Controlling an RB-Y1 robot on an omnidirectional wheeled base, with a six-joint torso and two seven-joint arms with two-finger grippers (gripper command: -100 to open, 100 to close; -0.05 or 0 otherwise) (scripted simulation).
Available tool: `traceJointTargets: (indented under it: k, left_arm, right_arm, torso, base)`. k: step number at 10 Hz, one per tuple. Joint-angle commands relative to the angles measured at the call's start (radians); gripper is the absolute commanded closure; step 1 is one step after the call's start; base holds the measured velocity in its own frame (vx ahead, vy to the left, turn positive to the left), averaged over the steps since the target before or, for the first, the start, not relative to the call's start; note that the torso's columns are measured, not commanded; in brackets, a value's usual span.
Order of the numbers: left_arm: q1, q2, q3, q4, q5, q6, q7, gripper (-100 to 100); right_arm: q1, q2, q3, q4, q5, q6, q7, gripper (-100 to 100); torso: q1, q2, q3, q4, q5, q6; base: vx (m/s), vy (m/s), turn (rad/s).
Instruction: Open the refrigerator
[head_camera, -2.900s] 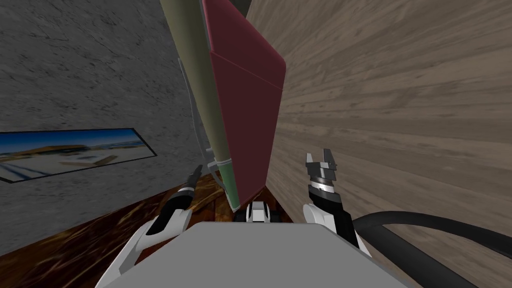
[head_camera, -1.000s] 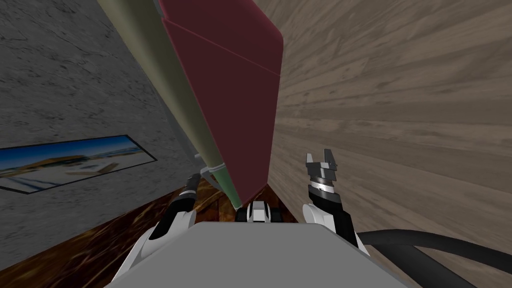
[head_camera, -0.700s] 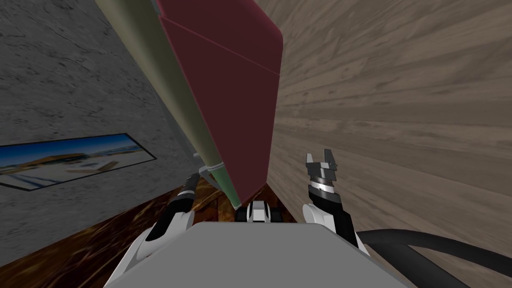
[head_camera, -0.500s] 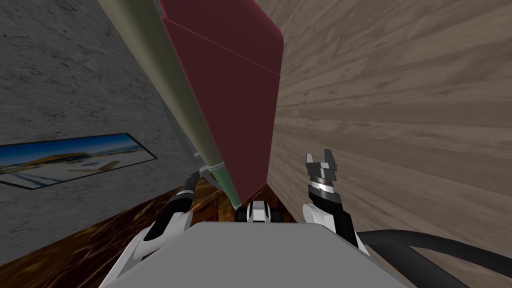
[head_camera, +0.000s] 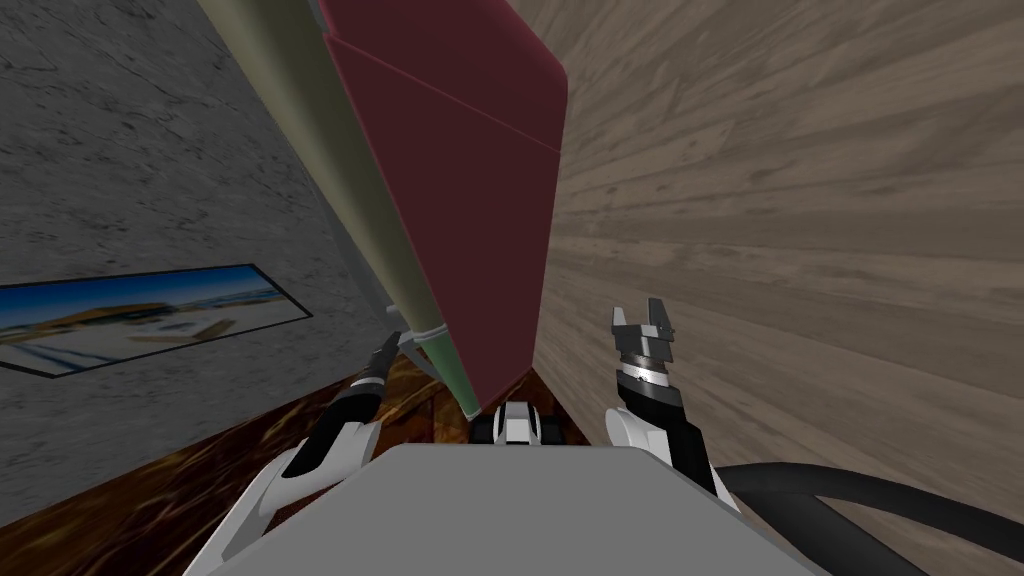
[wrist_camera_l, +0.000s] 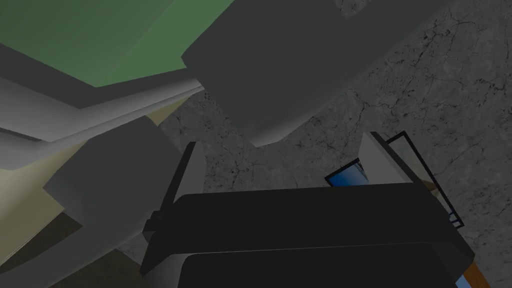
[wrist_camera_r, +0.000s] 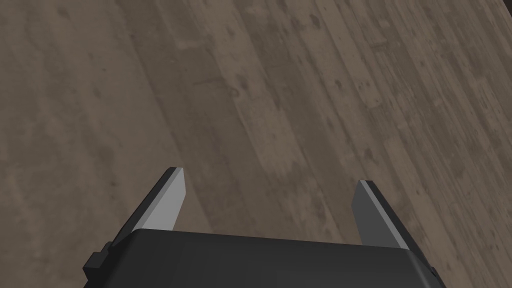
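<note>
The refrigerator (head_camera: 470, 200) stands straight ahead, with a dark red side, an olive front (head_camera: 340, 170) and a green lower door (head_camera: 452, 370). A grey handle (head_camera: 412, 338) sits where the olive and green parts meet. My left gripper (head_camera: 388, 345) is right beside that handle. In the left wrist view the left gripper (wrist_camera_l: 285, 155) is open. The grey handle (wrist_camera_l: 280, 65) looms just beyond its fingertips with nothing between them, and the green door (wrist_camera_l: 100, 35) lies past it. My right gripper (head_camera: 642, 315) is held up to the right of the refrigerator; in its wrist view the right gripper (wrist_camera_r: 267, 200) is open and empty.
A grey stone wall (head_camera: 150, 150) with a framed picture (head_camera: 130, 310) runs along the left. A wood plank wall (head_camera: 800, 250) closes the right, close to the refrigerator. The floor (head_camera: 200, 470) is dark wood. A black frame (head_camera: 850, 490) curves at lower right.
Since 2.9 s ago the refrigerator's olive front has spread leftward in the head view. Over the last half second my left gripper has risen slightly toward the handle. The right arm is still.
</note>
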Motion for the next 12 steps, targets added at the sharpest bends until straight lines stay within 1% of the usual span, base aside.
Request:
traceJointTargets:
  k: [1,4,5,6,7,8,9,10,11,12]
  left_arm:
    - [0.004,-0.057,0.002,-0.003,-0.001,0.0,-0.001,-100]
    - [0.005,-0.126,0.002,-0.006,-0.002,0.001,-0.001,-100]
    - [0.006,-0.113,0.001,-0.006,-0.002,0.0,-0.001,-100]
    - [-0.005,-0.116,0.002,0.01,0.001,0.0,0.005,-100]
    - [0.001,-0.117,0.001,0.003,-0.001,-0.001,0.001,-100]
    - [0.0,-0.118,0.001,0.004,-0.001,-0.002,0.001,100]
    - [-0.003,-0.094,-0.013,0.008,0.009,-0.003,0.005,100]
    - [-0.003,-0.094,-0.013,0.008,0.009,-0.003,0.005,100]
    - [-0.006,-0.07,-0.026,0.011,0.018,-0.005,0.009,100]
    - [-0.006,-0.07,-0.026,0.011,0.018,-0.005,0.009,100]
  right_arm:
    - [0.0,0.0,0.0,0.0,0.0,0.0,0.0,0]
    - [0.002,0.0,0.0,0.0,0.0,0.0,0.0,0]
    - [0.003,0.0,0.0,0.0,0.0,0.0,0.0,0]
    - [0.004,0.0,0.0,0.0,0.0,0.0,0.0,0]
    - [0.004,0.0,0.0,0.0,0.0,0.0,0.0,0]
    - [0.004,0.0,0.0,0.0,0.0,0.0,0.0,0]
    - [0.004,0.0,0.0,0.0,0.0,0.0,0.0,0]
    - [0.004,0.0,0.0,0.0,0.0,0.0,0.0,0]
    - [0.004,0.0,0.0,0.0,0.0,0.0,0.0,0]
    - [0.004,-0.001,0.0,0.0,0.0,0.0,0.0,0]
  torso:
    - [-0.003,0.0,0.0,0.0,-0.002,0.0]
    - [0.001,0.005,0.004,0.002,-0.001,0.0]
    - [0.001,0.005,0.004,0.002,-0.001,0.001]
    - [0.003,0.004,0.005,0.002,-0.001,0.001]
    - [0.009,0.001,0.003,0.001,0.002,0.001]
    - [0.011,0.001,0.001,0.0,0.004,0.001]
    - [0.012,0.001,0.0,0.0,0.005,0.001]
    - [0.023,0.002,0.001,0.001,0.007,0.003]
    - [0.028,0.001,0.002,0.001,0.01,0.004]
    - [0.027,-0.003,-0.001,-0.001,0.01,0.005]
  base:
    - [0.009,-0.071,0.002]
    - [-0.004,-0.009,-0.001]
    - [0.003,0.01,0.001]
    - [0.068,0.068,-0.004]
    - [0.045,0.042,-0.006]
    - [0.006,0.005,0.0]
    - [-0.058,0.164,-0.057]
    - [-0.08,0.234,-0.065]
    - [-0.104,0.249,-0.109]
    - [-0.1,0.21,-0.065]
